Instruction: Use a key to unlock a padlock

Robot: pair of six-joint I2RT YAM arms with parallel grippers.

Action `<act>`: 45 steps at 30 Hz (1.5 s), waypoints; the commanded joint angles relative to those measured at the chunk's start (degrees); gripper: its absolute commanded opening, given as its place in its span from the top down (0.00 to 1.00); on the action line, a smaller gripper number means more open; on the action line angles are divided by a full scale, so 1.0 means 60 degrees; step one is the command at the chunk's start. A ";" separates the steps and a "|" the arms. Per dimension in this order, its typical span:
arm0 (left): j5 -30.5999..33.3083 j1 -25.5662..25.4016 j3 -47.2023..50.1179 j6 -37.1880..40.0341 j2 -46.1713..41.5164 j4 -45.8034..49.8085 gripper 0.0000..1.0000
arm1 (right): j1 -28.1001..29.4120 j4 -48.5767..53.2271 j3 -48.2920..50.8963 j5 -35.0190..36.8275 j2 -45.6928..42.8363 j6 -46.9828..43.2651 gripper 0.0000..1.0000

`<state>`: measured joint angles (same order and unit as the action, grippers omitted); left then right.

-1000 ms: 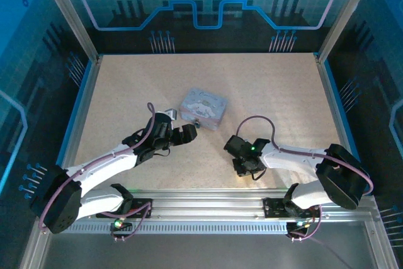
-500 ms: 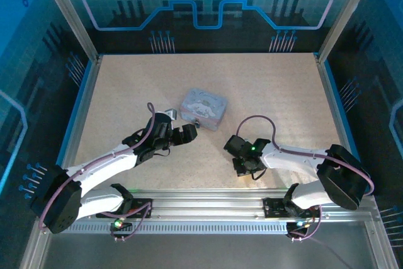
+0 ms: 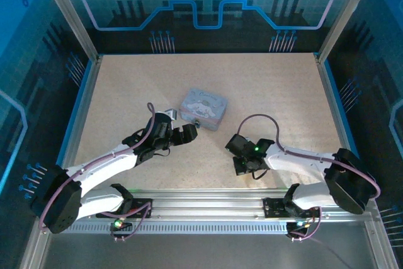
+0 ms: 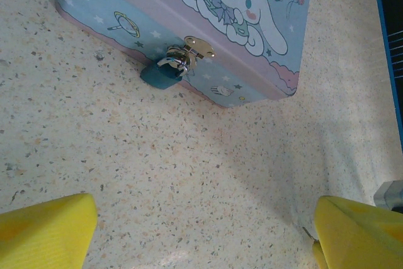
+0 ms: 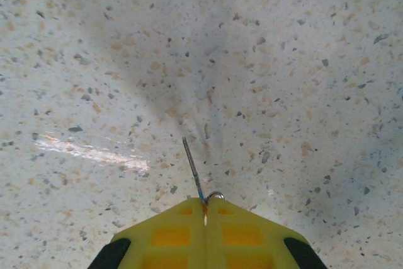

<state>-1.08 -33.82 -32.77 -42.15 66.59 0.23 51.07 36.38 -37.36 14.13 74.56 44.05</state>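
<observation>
The right arm has moved a little since a second ago: its elbow sits a bit lower and farther right in the top view. The right pincer (image 5: 205, 209) has gone from partly spread to pressed together. The left arm has stayed where it was, close to the tin box (image 4: 94, 4).

The right wrist view shows what the top view is too far away to show. The yellow fingers (image 5: 170, 234) pinch the key (image 5: 192, 165), a thin dark sliver that sticks out from the tips over the speckled table (image 3: 264, 86).

The left wrist view shows the padlock (image 4: 160, 75), small and dark blue-green. It hangs by its shiny loop from the silver latch (image 4: 196, 47) on the front of the tin box, and its body rests on the table. The left pincer (image 4: 204, 218) is spread wide, holding nothing, with one yellow finger (image 4: 47, 228) in each bottom corner.

The box lid has pictures on it: a white cartoon animal with long ears, a small bunny and stars.
</observation>
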 commanded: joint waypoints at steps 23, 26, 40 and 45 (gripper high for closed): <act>-0.1920 -0.1241 -0.0545 -0.1504 0.0352 -0.2200 0.25 | -0.0711 -0.4541 0.0998 -0.2433 -0.3616 -0.1309 0.98; -0.1966 -0.1600 -0.0807 -0.1481 0.0820 -0.2514 0.30 | -0.0706 -0.4736 0.0998 -0.2611 -0.3580 -0.1120 0.98; -0.1936 -0.2246 -0.1437 -0.1440 0.1983 -0.2982 0.58 | -0.1118 -0.5446 0.1269 -0.3363 -0.3594 -0.0049 0.98; -0.1939 -0.2265 -0.1490 -0.1430 0.2071 -0.2968 0.69 | -0.1238 -0.5803 0.1462 -0.3620 -0.3638 0.0148 0.97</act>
<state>-12.08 -46.96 -39.86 -51.18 78.46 -16.27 44.56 4.34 -29.78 -5.58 53.56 43.42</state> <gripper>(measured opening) 0.323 0.052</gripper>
